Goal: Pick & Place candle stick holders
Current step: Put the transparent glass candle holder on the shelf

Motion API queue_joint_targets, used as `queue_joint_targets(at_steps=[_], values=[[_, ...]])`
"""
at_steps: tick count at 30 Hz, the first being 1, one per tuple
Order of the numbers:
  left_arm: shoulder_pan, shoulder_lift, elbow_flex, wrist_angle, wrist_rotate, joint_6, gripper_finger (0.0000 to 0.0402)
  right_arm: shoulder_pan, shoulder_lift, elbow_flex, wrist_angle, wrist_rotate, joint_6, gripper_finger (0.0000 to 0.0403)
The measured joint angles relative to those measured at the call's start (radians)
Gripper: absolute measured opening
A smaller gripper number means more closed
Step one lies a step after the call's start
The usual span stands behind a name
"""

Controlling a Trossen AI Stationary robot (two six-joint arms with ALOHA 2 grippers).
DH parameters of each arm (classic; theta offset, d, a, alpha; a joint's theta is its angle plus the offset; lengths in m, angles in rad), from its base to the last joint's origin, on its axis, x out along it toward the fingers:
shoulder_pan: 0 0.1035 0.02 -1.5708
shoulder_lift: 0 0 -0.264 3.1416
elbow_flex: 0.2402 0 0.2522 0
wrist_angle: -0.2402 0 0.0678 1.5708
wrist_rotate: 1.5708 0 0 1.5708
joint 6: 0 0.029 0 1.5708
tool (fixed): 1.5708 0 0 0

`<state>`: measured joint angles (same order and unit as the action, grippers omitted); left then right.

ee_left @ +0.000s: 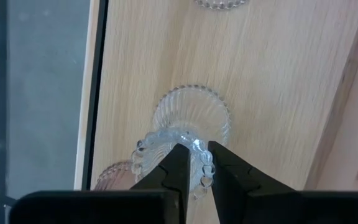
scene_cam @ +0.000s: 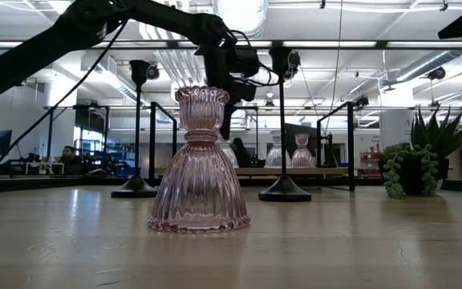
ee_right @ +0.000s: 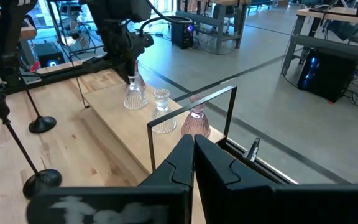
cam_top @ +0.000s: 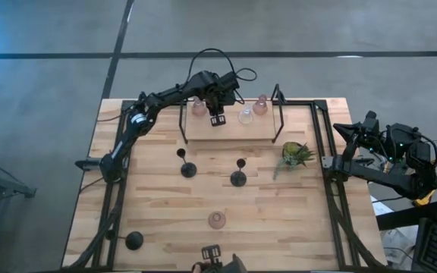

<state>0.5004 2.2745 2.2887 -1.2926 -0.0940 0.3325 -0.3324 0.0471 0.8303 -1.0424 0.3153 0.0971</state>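
My left jaws point(ee_left: 196, 167) over raised shelf point(cam_top: 230, 129) at counter's point(cam_top: 158, 220) far side, pinching rim of clear glass holder point(ee_left: 191, 121) standing there. Pink holder point(cam_top: 199, 107) just beside. My right jaws point(ee_right: 193, 149) pressed together, idle off counter's right edge.

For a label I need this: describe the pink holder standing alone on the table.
On the wooden table, look at the half away from the raised shelf. A squat pink ribbed glass holder stands there alone; the black holders nearby have thin stems.
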Motion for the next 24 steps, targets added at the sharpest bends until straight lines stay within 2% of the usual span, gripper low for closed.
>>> queue_joint_targets(at_steps=[19, 24], values=[[0.017, 0.000, 0.002, -0.009, -0.013, -0.041, 0.0059, 0.000, 0.000, 0.000, 0.000, 0.000, 0.000, 0.0008], [0.017, 0.004, 0.034, -0.022, -0.008, -0.048, 0.0060, 0.000, 0.000, 0.000, 0.000, 0.000, 0.000, 0.0008]])
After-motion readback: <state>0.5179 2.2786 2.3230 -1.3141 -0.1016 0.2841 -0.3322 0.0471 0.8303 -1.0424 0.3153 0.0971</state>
